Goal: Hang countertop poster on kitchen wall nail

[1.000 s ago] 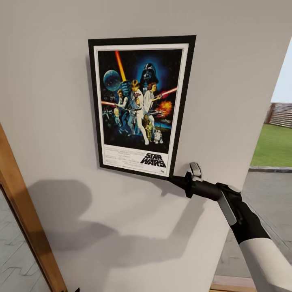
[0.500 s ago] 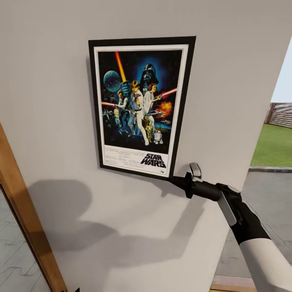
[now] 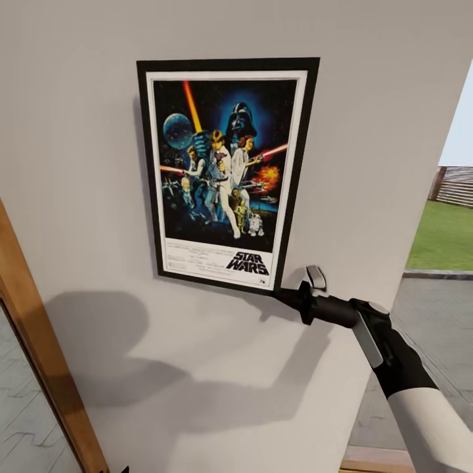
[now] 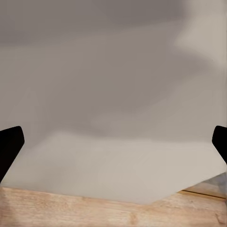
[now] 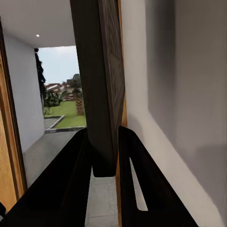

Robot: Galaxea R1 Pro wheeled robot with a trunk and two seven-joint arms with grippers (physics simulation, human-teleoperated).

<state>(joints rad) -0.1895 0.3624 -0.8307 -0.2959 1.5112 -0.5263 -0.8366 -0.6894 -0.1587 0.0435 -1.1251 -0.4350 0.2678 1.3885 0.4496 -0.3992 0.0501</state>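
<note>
A framed poster [image 3: 226, 172] sits upright against a plain pale grey wall [image 3: 85, 131], high on it. The poster has a thin black frame, a white border, dark blue film artwork with figures and a red beam, and the black title "STAR WARS" near its lower edge. A faint shadow runs down the wall along the poster's left side.

The right arm reaches up from below and to the right of the poster. Its black right pincer [image 3: 284, 293] meets the poster at the lower right corner. In the right wrist view, the two dark fingers [image 5: 75, 175] sit on either side of the poster's edge [image 5: 106, 85], clamped on it, with the wall just beyond the frame.

Below the poster, soft shadows of the arm and robot body fall across the wall. A wooden door frame [image 3: 39, 368] slants up well to the poster's lower left. To the poster's right, past the wall's end, an opening shows green grass [image 3: 443, 236] and paving outdoors.

In the left wrist view, the left pincer [image 4: 113, 142] has its dark tips wide apart, facing grey wall above a wooden strip [image 4: 94, 210].
</note>
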